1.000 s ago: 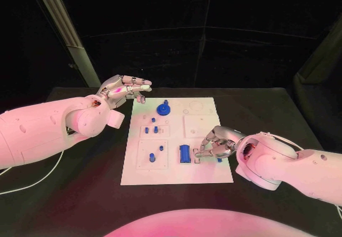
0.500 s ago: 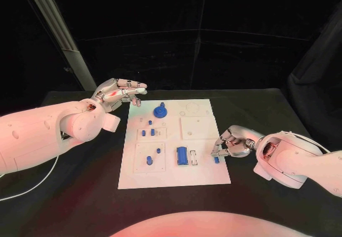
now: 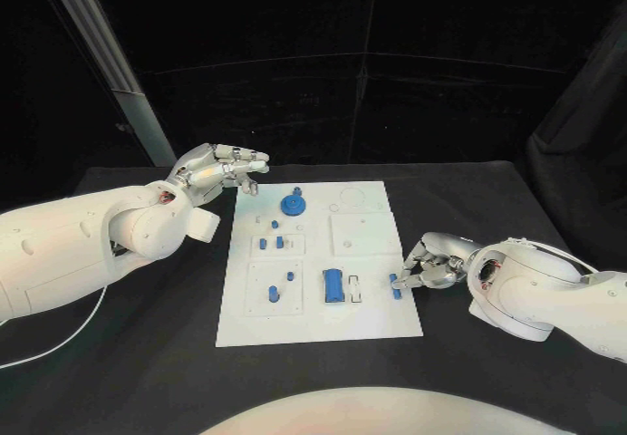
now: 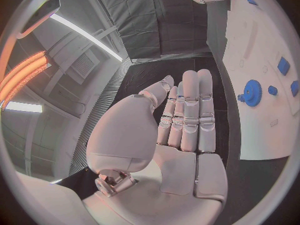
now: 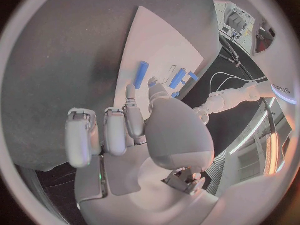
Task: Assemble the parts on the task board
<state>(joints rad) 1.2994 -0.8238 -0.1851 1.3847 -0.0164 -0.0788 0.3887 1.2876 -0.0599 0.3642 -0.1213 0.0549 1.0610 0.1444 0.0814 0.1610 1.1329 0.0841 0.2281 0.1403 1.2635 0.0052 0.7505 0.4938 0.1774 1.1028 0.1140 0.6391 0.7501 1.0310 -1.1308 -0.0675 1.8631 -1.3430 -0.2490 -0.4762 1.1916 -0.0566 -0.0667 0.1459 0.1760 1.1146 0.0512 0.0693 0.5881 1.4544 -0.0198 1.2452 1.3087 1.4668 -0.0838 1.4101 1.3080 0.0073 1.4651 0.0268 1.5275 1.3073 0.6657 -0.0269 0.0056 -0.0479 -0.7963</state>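
On the black counter [image 3: 157, 362] the white board [image 3: 379, 313] lies flat in the middle, long side running away from the robot, and the job looks partly done. A blue gear [image 3: 295, 203] with a peg through it stands at the far left of the board, and several small blue pieces sit in the left-hand recesses: a pair [image 3: 271, 243] in the middle recess and two pins in the near one. A longer blue bar [image 3: 336, 287] lies near the board's middle, just beside a pale slot. The recesses on the far right, one round and one square, hold no blue that I can see, so a good share of the fitting seems left.

The right hand [image 3: 425, 265] sits at the board's right edge, fingertips curled down by a small blue part [image 3: 395, 286]; it seems to touch or pinch it, but I cannot tell whether it truly holds it. The right wrist view shows the bar and other blue pieces beyond the fingers, no clearer on the grasp.

The left hand [image 3: 216, 168] hovers off the board's far left corner, fingers straight, side by side, holding nothing
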